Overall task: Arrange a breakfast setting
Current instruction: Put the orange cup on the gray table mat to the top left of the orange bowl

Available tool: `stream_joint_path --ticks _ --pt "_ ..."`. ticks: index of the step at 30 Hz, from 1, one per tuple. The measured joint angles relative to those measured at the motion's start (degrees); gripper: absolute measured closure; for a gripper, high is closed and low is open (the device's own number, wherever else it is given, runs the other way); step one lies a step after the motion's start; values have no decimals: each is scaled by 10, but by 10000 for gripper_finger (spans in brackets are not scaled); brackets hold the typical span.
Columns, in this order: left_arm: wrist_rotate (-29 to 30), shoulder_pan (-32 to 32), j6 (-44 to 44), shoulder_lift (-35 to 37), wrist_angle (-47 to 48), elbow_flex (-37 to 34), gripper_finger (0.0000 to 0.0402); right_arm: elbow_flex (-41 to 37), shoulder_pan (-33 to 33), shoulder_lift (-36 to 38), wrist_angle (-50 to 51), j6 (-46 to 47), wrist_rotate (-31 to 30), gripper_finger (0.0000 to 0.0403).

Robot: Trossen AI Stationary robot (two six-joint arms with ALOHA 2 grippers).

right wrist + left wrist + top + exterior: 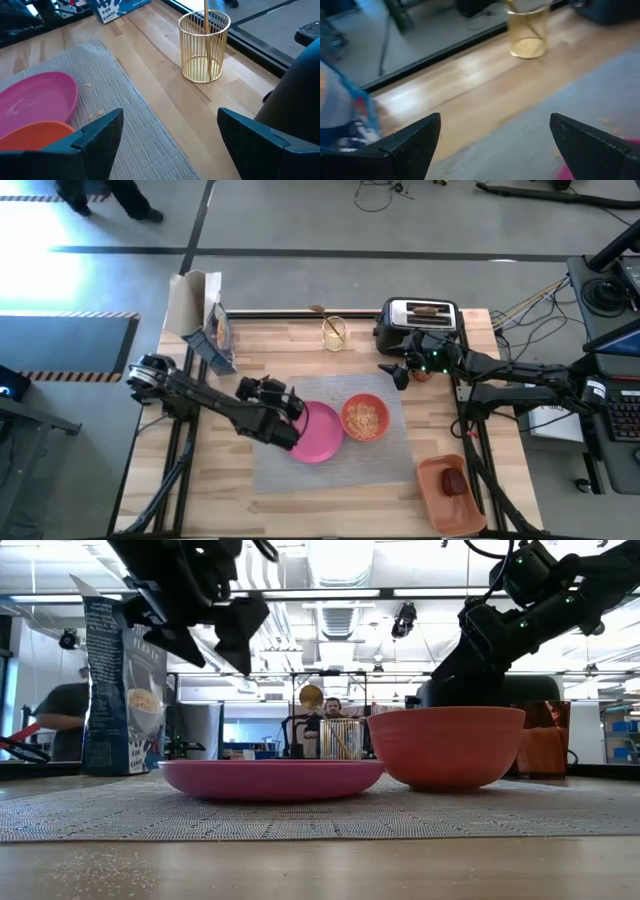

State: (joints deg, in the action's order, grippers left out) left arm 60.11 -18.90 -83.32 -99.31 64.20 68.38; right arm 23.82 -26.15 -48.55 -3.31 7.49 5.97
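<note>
Both spread wide and empty — the left end effector (pixel 292 406) by the pink plate (pixel 318 433), the right end effector (pixel 397 371) by the toaster (pixel 420 320) — the toast (pixel 428 308) probably wants a straight, gentle lift.

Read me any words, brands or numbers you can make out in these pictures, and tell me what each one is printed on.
"FUN": white letters on the blue cereal box, beside a white handprint, in the right wrist view.
Cereal box front in the low view: printing at the top and by the bowl picture, too blurred to read.
Toaster, pink plate, orange bowl, wire utensil holder: no lettering visible.
</note>
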Motion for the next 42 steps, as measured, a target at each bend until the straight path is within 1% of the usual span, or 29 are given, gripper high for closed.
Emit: stream_joint_path --ticks 9,13,16,20,23,26,29,31,33,37,42 --pt "4 -31 37 11 -159 -59 45 0 0 0 0 0 0 92" --pt "-3 -32 102 11 -224 -70 45 0 0 0 0 0 0 92" --pt "-29 -31 158 12 -265 -70 45 0 0 0 0 0 0 92" --pt "-68 -32 262 7 -351 -70 45 0 0 0 0 0 0 92" --pt "-63 -33 288 2 -362 -70 45 0 0 0 0 0 0 92" --pt "-39 -31 289 3 -350 -71 45 0 0 0 0 0 0 92" --pt "-36 -16 302 19 -348 -84 45 0 0 0 0 0 0 92" --pt "-30 -4 322 34 -369 -97 45 0 0 0 0 0 0 92" --pt "-33 8 361 43 -413 -116 45 0 0 0 0 0 0 92" --pt "-63 34 467 57 -525 -149 45 0 0 0 0 0 0 92" --pt "-148 71 586 76 -680 -202 45 0 0 0 0 0 0 92"
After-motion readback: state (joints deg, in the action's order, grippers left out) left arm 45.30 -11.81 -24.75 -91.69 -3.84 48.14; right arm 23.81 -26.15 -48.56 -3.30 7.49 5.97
